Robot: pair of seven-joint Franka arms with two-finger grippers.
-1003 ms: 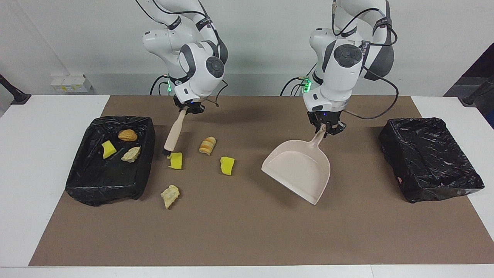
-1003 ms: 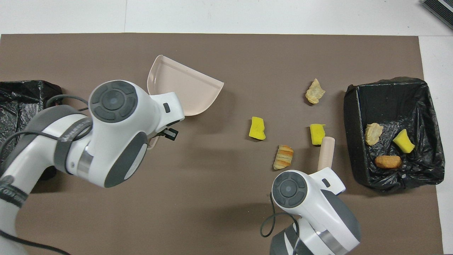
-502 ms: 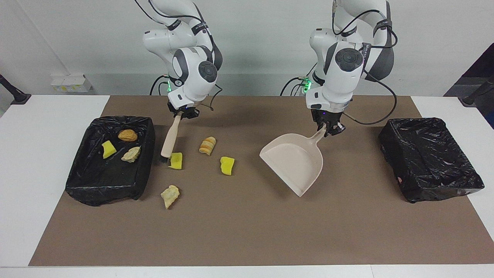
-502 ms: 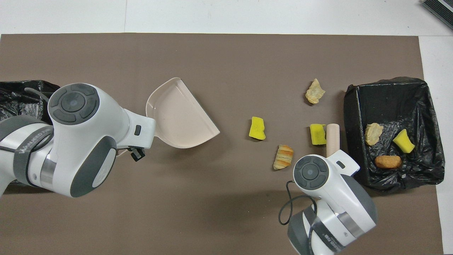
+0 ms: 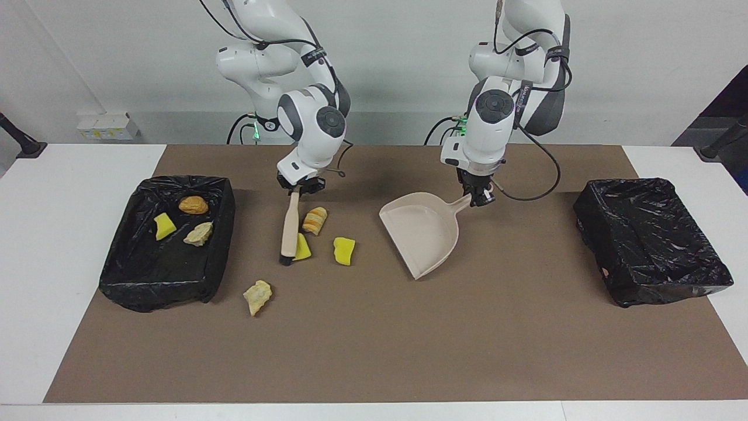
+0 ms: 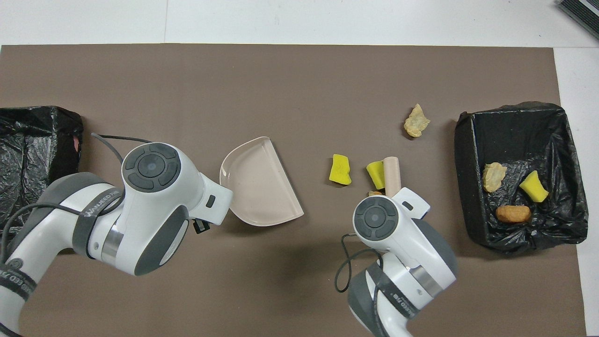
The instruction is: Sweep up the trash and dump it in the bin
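Right hand (image 5: 301,188): left of centre in the facing view, pinching the top of the brush (image 5: 289,225) handle, bristles down on the mat.
Left hand (image 5: 478,197): right of centre in the facing view, pinching the dustpan (image 5: 422,231) by its handle; the pan's open mouth turns toward the scraps.
Loose trash: four pieces on the brown mat (image 5: 374,351), centre-left in the facing view. A yellow wedge (image 5: 302,248) touches the brush head; a striped lump (image 5: 315,220) lies just beside the handle; a second yellow wedge (image 5: 344,250) sits between brush and dustpan; a tan lump (image 5: 257,296) lies apart, lower in the frame.
Binned trash: a brown lump (image 5: 193,204), a yellow wedge (image 5: 164,225) and a tan lump (image 5: 198,234) inside the black-lined bin (image 5: 146,280) at the left edge of the facing view.
Second bin (image 5: 654,245): black-lined, right edge of the facing view.
Writing: a dark band on the left arm, lower left of the overhead view, bears pale lettering, too unclear to spell with confidence.
Worktop (image 5: 58,292): white, showing around the mat.
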